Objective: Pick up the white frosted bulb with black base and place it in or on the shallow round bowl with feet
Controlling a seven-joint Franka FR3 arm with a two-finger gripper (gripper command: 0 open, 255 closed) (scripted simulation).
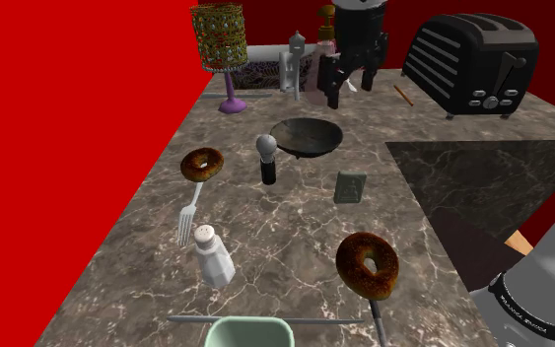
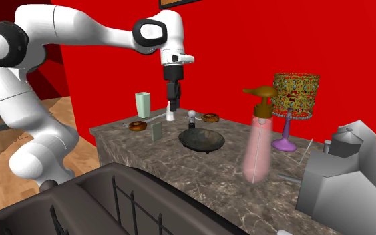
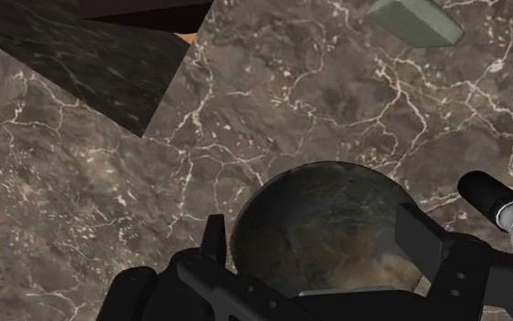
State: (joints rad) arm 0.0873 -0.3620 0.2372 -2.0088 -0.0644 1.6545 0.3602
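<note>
Bulb (image 1: 266, 156), white head up on its black base, is stood upright on the marble counter (image 1: 295, 237) just beside the dark footed bowl (image 1: 307, 136) in the shoulder view, so a short carry is judged enough; the gripper (image 1: 349, 89) is held high beyond the bowl. In the second exterior view the gripper (image 2: 171, 113) is hung above the counter near the bulb (image 2: 192, 119), nothing touched. In the wrist view the fingers (image 3: 423, 239) are spread apart, empty, over the bowl (image 3: 327, 228), the bulb (image 3: 505, 205) outside one finger, so re-centring is judged needed.

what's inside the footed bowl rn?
Nothing visible: the bowl looks bare inside. In the wrist view the open claw covers part of its rim. The bulb stands upright on the counter beside it.
</note>
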